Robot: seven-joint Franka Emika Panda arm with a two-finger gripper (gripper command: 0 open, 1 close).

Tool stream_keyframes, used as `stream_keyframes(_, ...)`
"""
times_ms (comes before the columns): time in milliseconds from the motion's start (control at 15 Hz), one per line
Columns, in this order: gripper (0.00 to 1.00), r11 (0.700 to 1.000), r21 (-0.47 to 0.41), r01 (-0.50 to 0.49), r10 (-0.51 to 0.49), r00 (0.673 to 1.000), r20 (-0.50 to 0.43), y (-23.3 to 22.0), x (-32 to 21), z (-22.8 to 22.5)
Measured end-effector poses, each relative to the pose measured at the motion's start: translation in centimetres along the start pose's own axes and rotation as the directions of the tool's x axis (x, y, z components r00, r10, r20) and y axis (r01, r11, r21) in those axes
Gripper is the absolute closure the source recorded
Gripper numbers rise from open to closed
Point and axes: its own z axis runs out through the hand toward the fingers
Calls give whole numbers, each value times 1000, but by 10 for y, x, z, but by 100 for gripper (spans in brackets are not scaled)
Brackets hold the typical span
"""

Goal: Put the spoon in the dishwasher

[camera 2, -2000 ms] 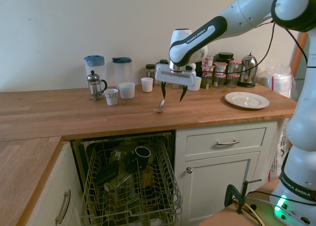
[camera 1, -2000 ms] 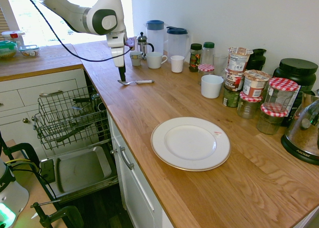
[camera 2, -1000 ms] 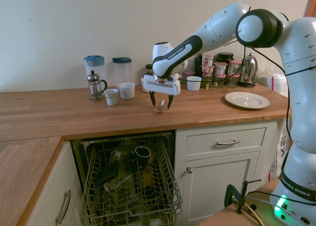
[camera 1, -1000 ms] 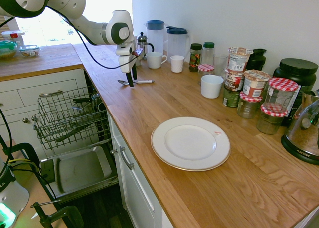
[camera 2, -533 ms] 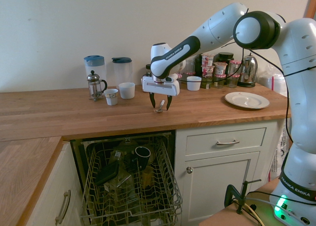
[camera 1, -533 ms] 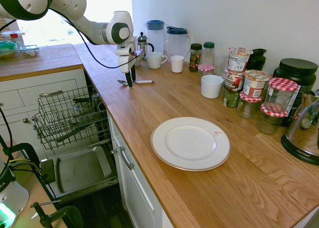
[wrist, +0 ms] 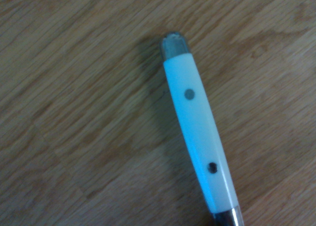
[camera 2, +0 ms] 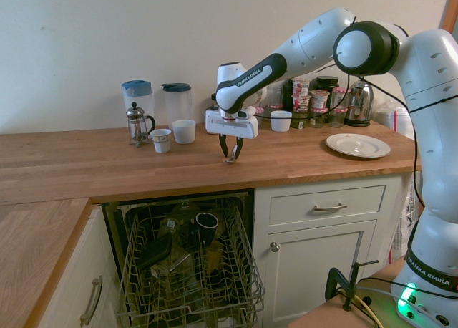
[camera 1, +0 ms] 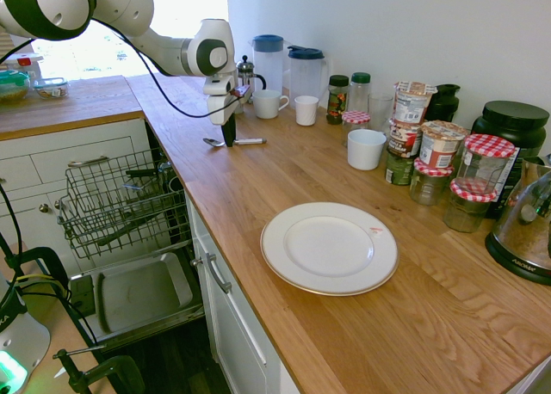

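End effector (camera 2: 230, 157) points straight down at the wooden desk (camera 1: 344, 342), a little left of centre in the second exterior view, its fingers drawn narrow and straddling the spoon (camera 1: 234, 141). I cannot tell whether they actually clamp it. From my first exterior view, starting closest to the camera: the dishwasher (camera 1: 129, 239) stands open at lower left, its drop-down door flat and its grey wire rack pulled out above it. A white plate (camera 1: 329, 247) sits on the desk right of centre. Further back, at upper left of centre, the spoon lies flat on the desk with its bowl toward the left and its pale handle toward the right, and the end effector (camera 1: 228, 138) stands over its middle. Behind that, a white mug (camera 1: 268, 104), a French press (camera 1: 246, 74) and two blue-lidded jugs (camera 1: 291, 67) stand by the wall. My wrist view shows the pale riveted handle (wrist: 197, 132) of the spoon against wood grain.
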Motion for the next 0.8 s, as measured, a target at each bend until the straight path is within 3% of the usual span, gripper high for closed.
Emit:
stream_keyframes(600,100,1000,-9,30,-30,999,41,-2,10,-3)
stream_keyframes(800,100,998,27,63,-65,997,51,11,16,-45)
